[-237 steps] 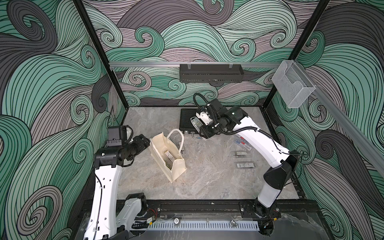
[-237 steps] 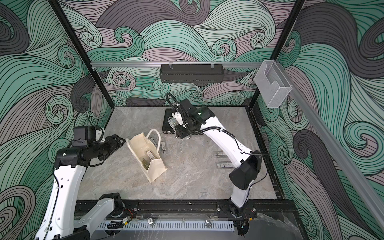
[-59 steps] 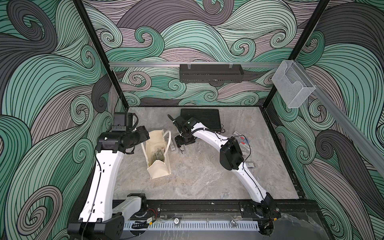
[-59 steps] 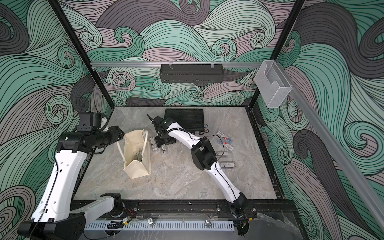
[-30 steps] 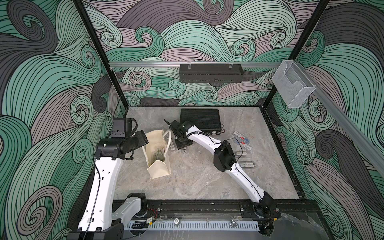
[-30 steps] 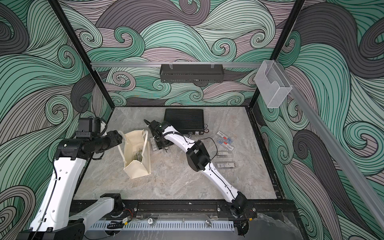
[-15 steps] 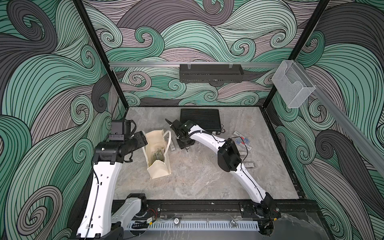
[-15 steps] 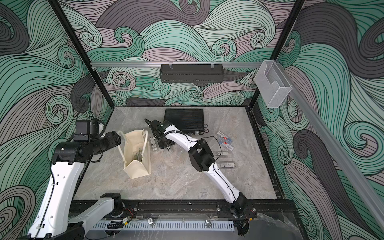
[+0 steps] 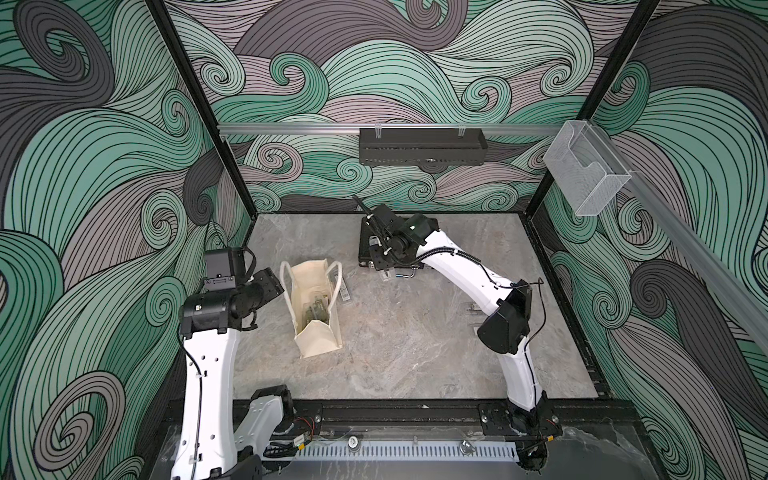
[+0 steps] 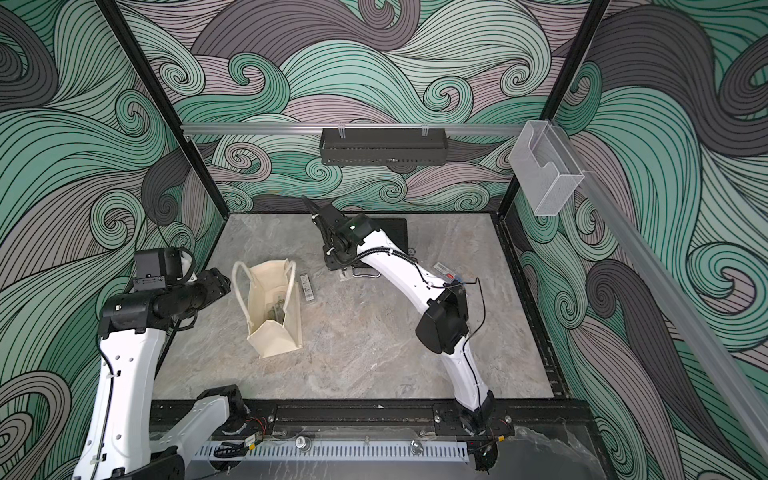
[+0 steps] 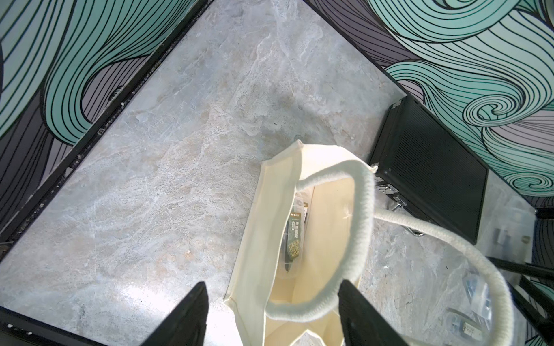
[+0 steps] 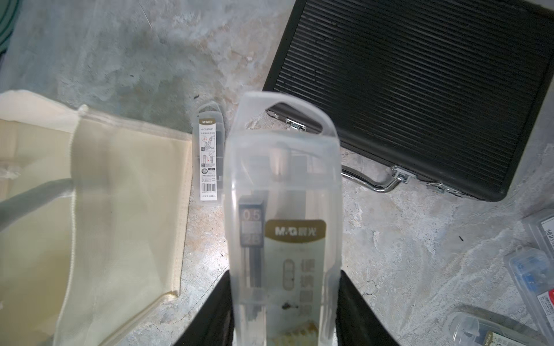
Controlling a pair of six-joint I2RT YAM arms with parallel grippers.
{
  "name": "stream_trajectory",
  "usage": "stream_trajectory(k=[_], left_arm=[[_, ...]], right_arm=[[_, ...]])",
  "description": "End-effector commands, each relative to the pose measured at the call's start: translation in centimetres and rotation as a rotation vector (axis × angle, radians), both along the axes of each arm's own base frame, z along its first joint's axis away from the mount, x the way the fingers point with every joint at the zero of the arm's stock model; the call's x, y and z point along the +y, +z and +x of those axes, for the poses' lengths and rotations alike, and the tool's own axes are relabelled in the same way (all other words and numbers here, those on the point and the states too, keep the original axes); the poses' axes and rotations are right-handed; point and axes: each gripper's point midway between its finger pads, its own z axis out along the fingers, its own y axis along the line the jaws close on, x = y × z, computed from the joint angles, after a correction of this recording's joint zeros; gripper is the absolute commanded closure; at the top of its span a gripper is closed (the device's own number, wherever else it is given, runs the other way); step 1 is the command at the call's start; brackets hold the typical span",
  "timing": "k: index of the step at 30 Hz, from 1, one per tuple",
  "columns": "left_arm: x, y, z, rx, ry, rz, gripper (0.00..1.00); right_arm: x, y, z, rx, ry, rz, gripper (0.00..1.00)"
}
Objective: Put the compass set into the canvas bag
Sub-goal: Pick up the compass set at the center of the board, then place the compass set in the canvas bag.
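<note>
The cream canvas bag (image 9: pixel 320 345) (image 10: pixel 276 340) stands upright and open at the table's middle left. At least two clear compass set cases lie inside it. Another case (image 9: pixel 345 293) (image 12: pixel 209 161) lies flat on the table against the bag's right side. My right gripper (image 9: pixel 384 272) (image 12: pixel 284 287) is shut on a further clear compass set case (image 12: pixel 284 209), held off the table by the briefcase's front edge. My left gripper (image 9: pixel 270 286) (image 11: pixel 272 317) is open at the bag's left side. The bag's near wall (image 11: pixel 257 239) and one rope handle (image 11: pixel 359 239) lie between its fingers, untouched.
A black ribbed briefcase (image 10: pixel 395 232) (image 12: pixel 419 90) lies shut at the back, partly under the right arm. Several small plastic cases (image 10: pixel 444 270) (image 12: pixel 533 269) lie on the right of the table. A black shelf (image 9: pixel 422 145) and a clear holder (image 9: pixel 582 174) hang on the walls.
My right gripper has shut on a case and pulled away from the bag toward the briefcase, its elbow swinging right. The left gripper has stayed open by the bag.
</note>
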Motion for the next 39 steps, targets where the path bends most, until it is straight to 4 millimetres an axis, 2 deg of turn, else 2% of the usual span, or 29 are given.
stream_trajectory(k=[1,6,9,14,18,24,32,36,39], left_arm=[[0.1,-0.7,0.3,-0.013,0.009,-0.071,0.3],[1.4,-2.6,0.2,0.037,0.061,-0.081,0.3],[1.2,-3.4,0.3,0.056,0.052,-0.105,0.3],[0.1,-4.8,0.4,0.062,0.019,-0.166,0.3],[-1.7,-6.0,0.6,0.049,-0.052,-0.246,0.3],[-2.6,-7.1,0.4,0.05,-0.049,-0.314,0.3],[-3.2,-8.3,0.1,0.072,-0.054,-0.347,0.3],[-2.8,-8.2,0.0,0.074,-0.045,-0.325,0.3],[-2.4,-8.3,-0.3,0.087,-0.025,-0.304,0.3]], right_arm=[[-0.4,3.0,-0.5,-0.04,-0.011,0.048,0.52],[0.1,6.4,-0.6,-0.096,-0.011,0.117,0.52],[1.0,8.2,-1.0,-0.122,0.008,0.153,0.52],[2.6,11.5,-2.4,-0.164,0.054,0.229,0.52],[3.5,13.8,-3.5,-0.205,0.103,0.272,0.53],[3.2,16.4,-4.3,-0.256,0.139,0.303,0.53],[5.9,17.5,-6.2,-0.242,0.229,0.388,0.53],[8.5,17.1,-7.3,-0.225,0.268,0.429,0.54],[10.5,16.0,-8.1,-0.209,0.303,0.434,0.54]])
